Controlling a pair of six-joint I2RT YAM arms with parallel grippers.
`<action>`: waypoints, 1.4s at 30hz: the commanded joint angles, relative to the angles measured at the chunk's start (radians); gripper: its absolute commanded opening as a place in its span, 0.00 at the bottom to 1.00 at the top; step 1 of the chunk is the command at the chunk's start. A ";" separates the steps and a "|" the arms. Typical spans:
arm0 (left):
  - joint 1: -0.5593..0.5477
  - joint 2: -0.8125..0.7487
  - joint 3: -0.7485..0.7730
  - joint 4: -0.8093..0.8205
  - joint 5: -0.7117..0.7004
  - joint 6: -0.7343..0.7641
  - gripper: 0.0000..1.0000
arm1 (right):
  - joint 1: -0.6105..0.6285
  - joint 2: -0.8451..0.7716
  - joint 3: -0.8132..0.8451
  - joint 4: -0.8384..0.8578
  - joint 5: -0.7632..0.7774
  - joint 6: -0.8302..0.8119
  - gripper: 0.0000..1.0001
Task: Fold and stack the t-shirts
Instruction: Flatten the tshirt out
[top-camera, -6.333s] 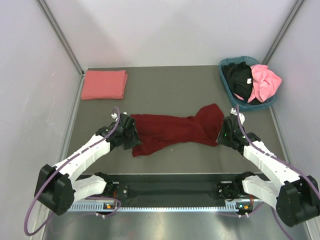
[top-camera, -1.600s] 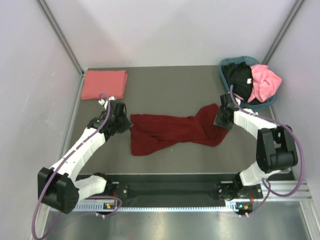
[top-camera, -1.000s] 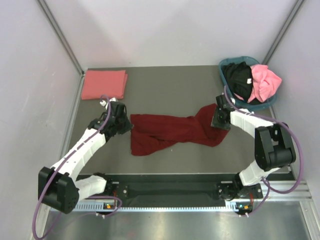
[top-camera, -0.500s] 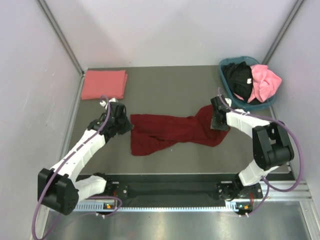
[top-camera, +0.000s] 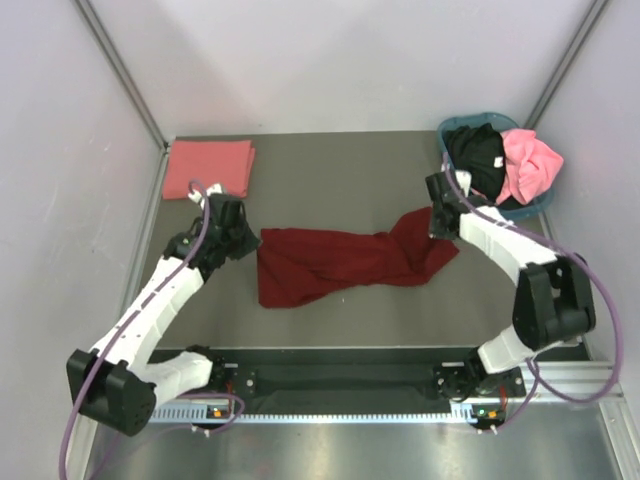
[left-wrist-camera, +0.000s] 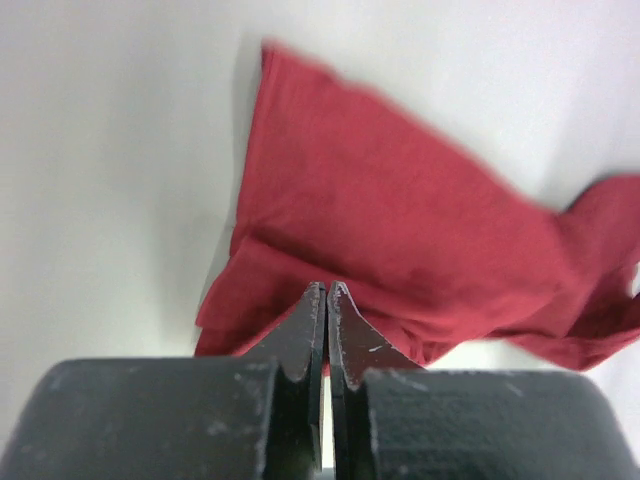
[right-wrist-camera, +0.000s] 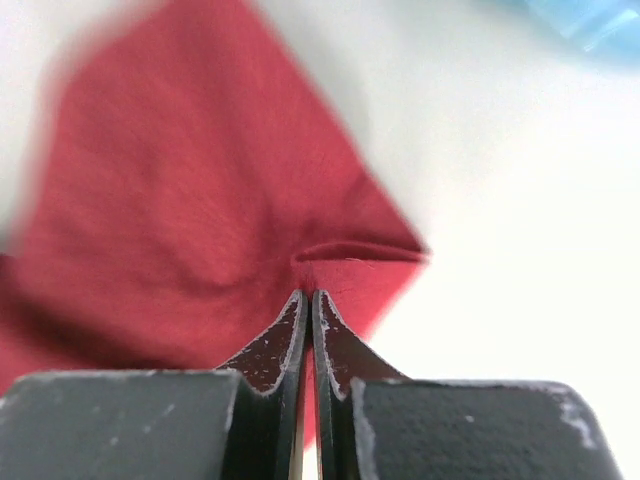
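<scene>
Both jaws clamp the maroon shirt (top-camera: 340, 262), one at each end mid-frame, likely to stretch it flat for folding.

The spread t-shirt (top-camera: 340, 262) lies across the middle of the table (top-camera: 340, 180), running left to right. Behind it and off to the left, well apart, the folded t-shirt (top-camera: 208, 169) lies near the table's far left corner. Behind it and to the right, near its right end, stands the basket (top-camera: 478, 118), holding the left t-shirt (top-camera: 478, 155) and the right t-shirt (top-camera: 530, 165) side by side. The left gripper (top-camera: 245, 240) sits at the spread t-shirt's left end and the right gripper (top-camera: 437, 215) at its right end, each pinched onto the cloth.
</scene>
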 joint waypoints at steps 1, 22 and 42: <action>0.019 -0.003 0.289 -0.050 -0.123 0.027 0.00 | 0.011 -0.184 0.207 -0.098 0.109 -0.006 0.00; 0.019 -0.107 1.053 -0.444 -0.033 0.026 0.00 | 0.012 -0.874 0.610 -0.345 0.050 0.119 0.00; 0.020 -0.144 0.210 -0.175 -0.153 0.041 0.00 | 0.000 -0.021 0.203 0.117 -0.073 -0.022 0.14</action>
